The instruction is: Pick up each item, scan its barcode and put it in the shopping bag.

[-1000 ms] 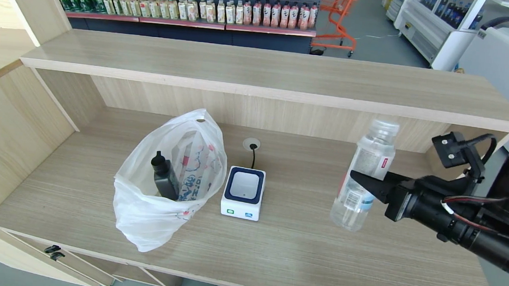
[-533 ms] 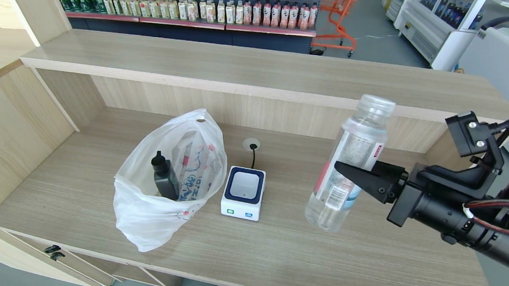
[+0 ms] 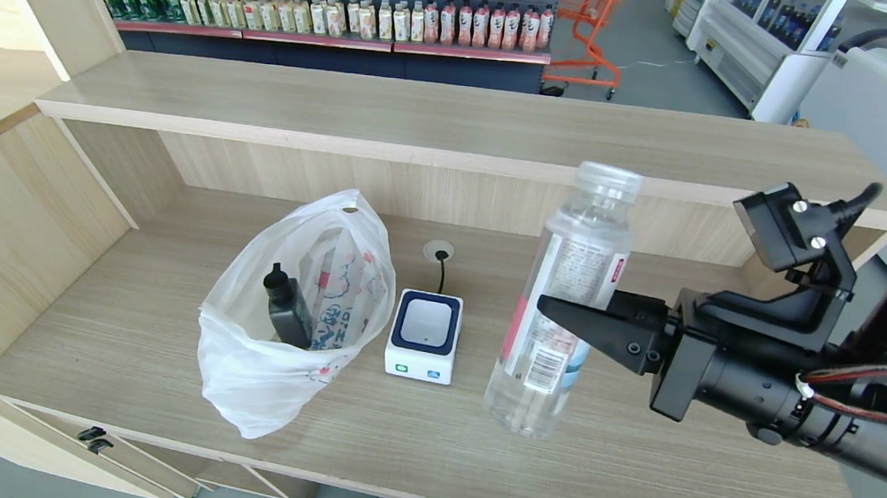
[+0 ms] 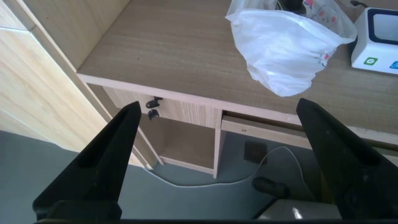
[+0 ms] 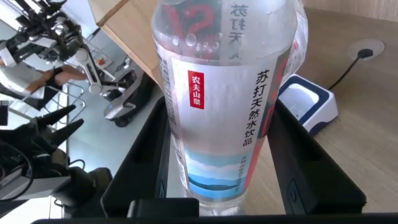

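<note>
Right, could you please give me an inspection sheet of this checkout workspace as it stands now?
Surface: wooden counter, raised ledge behind.
Job's things: clear bottle held slightly tilted right of the scanner, barcode towards the head camera; white shopping bag left of the scanner, open, holding a dark bottle and a printed packet.
Clutter: nothing seen.
End effectors: right end effector shut on the clear bottle; left end effector open, off the counter's front edge.
Cables: black scanner cable runs into a grommet behind the scanner.
Surroundings: drinks shelf, orange trolley, freezers.
</note>
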Robot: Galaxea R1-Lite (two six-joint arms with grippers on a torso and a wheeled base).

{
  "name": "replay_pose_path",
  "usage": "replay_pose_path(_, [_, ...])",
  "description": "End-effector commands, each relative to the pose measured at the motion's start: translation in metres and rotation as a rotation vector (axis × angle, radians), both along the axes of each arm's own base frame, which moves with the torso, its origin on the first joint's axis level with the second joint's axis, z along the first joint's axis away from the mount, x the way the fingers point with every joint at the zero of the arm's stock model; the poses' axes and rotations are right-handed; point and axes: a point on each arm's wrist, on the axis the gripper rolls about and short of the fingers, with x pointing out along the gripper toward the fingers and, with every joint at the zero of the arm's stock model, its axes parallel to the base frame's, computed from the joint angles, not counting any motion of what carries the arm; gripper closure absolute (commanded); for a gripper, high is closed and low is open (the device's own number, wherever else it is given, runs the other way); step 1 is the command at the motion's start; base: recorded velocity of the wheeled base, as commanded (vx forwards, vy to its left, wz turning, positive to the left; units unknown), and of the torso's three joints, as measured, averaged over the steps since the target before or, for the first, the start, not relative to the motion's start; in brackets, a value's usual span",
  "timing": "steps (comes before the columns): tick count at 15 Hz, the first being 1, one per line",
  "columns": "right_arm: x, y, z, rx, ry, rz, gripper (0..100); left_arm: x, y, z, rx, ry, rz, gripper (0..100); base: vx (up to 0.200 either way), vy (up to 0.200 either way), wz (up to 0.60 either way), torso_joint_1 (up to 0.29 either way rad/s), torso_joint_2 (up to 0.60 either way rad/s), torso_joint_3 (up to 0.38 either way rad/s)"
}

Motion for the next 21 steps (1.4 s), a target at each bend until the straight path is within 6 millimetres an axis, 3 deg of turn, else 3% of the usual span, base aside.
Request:
replay_pose_path(1, [-0.001, 0.004, 0.003, 0.010, 0.008, 0.018, 100, 0.000, 0.000, 0.000, 0.000, 0.002, 0.001, 0, 0.000, 0.000, 0.00, 0.000, 0.00, 0.000])
replay_pose_path(6, [-0.006, 0.001, -0.006, -0.057, 0.124, 0.017, 100, 0.000, 0.000, 0.000, 0.000, 0.002, 0.001, 0, 0.000, 0.000, 0.00, 0.000, 0.00, 0.000])
replay_pose_path(14, [-0.013, 0.004, 0.013, -0.048, 0.115, 0.045, 100, 0.000, 0.000, 0.000, 0.000, 0.002, 0.001, 0, 0.000, 0.000, 0.00, 0.000, 0.00, 0.000])
replay_pose_path(21, [-0.017, 0.004, 0.016, -0.050, 0.113, 0.056, 100, 0.000, 0.000, 0.000, 0.000, 0.002, 0.001, 0, 0.000, 0.000, 0.00, 0.000, 0.00, 0.000])
